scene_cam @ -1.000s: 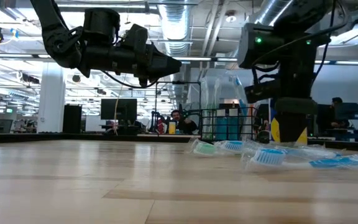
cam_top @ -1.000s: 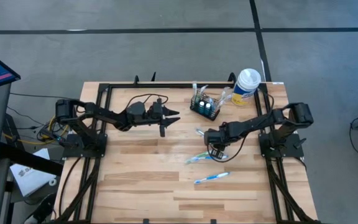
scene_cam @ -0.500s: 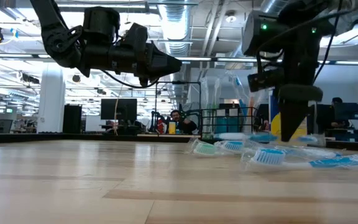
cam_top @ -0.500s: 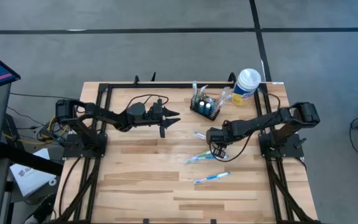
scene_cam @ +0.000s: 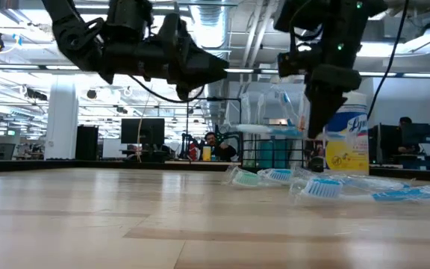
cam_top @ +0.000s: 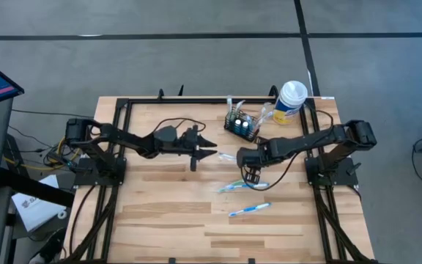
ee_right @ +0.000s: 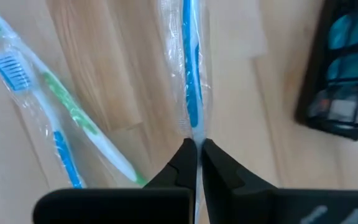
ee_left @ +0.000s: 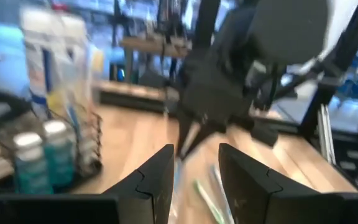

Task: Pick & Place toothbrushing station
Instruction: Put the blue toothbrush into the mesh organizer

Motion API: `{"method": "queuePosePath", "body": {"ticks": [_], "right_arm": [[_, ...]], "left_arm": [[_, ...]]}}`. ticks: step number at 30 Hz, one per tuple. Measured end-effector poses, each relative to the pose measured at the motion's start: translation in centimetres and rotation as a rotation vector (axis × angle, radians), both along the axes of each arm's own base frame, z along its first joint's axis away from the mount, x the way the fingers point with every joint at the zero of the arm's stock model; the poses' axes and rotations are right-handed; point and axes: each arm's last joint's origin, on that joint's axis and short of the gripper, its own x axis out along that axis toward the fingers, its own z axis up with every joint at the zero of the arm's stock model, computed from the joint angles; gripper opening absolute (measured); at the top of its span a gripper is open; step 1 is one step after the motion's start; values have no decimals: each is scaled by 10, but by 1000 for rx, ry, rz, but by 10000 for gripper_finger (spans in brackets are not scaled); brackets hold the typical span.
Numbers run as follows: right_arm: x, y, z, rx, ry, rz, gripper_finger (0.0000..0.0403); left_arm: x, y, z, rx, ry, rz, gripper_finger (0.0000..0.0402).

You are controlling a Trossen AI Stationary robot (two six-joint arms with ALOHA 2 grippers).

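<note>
High view: the black mesh caddy point(cam_top: 241, 125) stood upper centre on the surface point(cam_top: 167, 213). Low view: the right hand point(scene_cam: 313, 128) held a wrapped toothbrush point(scene_cam: 263, 130) aloft. Left wrist view: the left hand point(ee_left: 194, 177) gaped narrowly (empty).

The wooden table point(scene_cam: 125, 224) fills the lower half of the low view. Above it, on the left side, hangs the left gripper point(scene_cam: 219, 73), dark, pointing to the right. The right gripper point(scene_cam: 313, 127) comes down from the top and holds a wrapped toothbrush point(scene_cam: 263, 130) level in the air, clear of the table. Behind it stands a white and yellow canister point(scene_cam: 347, 142), and the black wire-mesh caddy point(scene_cam: 271, 149) is just beside it. Several wrapped toothbrushes point(scene_cam: 327, 188) lie on the table at the right. Far behind, a person point(scene_cam: 213, 144) sits in the room.
</note>
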Motion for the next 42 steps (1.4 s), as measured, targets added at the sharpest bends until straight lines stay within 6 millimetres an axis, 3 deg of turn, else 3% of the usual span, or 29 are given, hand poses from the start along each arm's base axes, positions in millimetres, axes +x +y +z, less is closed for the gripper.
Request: {"method": "queuePosePath", "body": {"ticks": [7,17,23,32,36,42], "right_arm": [[5,12,18,-91,-9,63,1],[6,38,32,-187,-38,173,0],[3,49,33,-253,-49,209,0],[3,59,33,-303,-78,245,0],[9,61,22,-321,-35,272,0],[34,70,11,-381,87,323,0]], "left_arm": [[18,-5,7,-80,166,-21,121],[26,9,15,-317,300,-53,121],[24,15,16,-536,333,-126,121],[21,13,11,-634,410,-147,121],[21,12,11,-682,422,-180,121],[20,9,8,-703,465,-187,121]]}}
